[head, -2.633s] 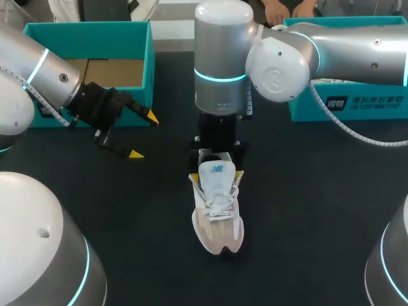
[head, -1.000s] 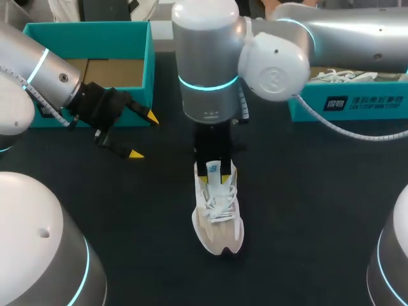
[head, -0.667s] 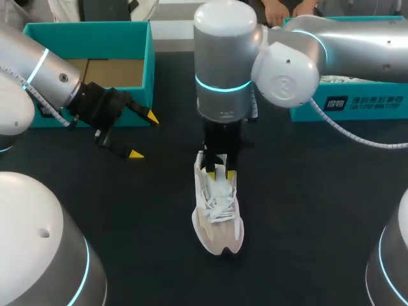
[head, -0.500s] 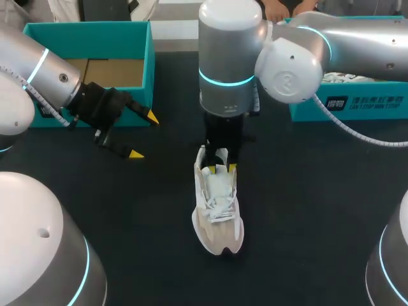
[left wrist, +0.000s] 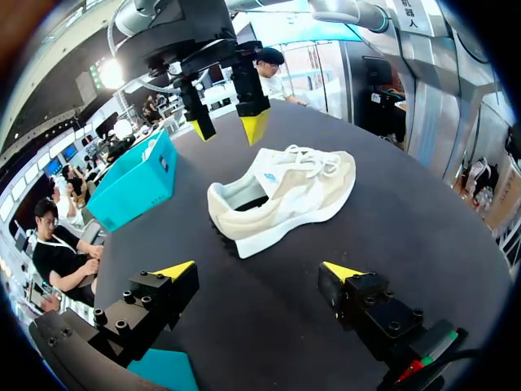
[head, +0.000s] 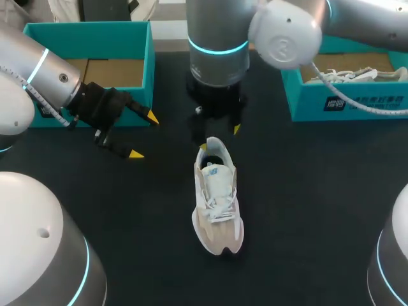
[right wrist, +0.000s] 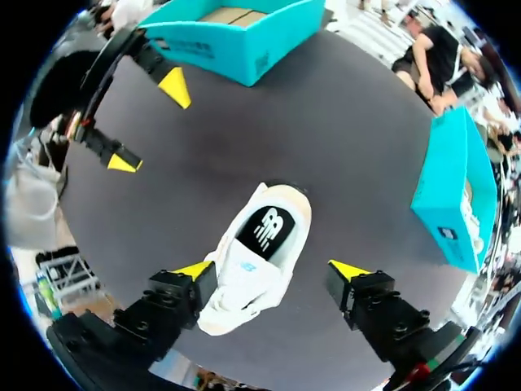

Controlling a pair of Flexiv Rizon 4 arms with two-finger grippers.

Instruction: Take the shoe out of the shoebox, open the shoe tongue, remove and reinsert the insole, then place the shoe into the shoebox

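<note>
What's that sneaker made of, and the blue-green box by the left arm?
The shoe looks like white mesh fabric with matte beige suede-like panels, cord laces and a pale foam-like sole; I can't be sure. The shoebox seems cardboard: teal printed walls, plain brown floor inside, thin straight edges.

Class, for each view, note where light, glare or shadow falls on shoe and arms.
Head view: a cyan ring glows on the right arm, whose silver casing has sheen; the shoe is evenly lit. Left wrist view: shoe's opening shaded. Right wrist view: shoe bright, no glare.
</note>
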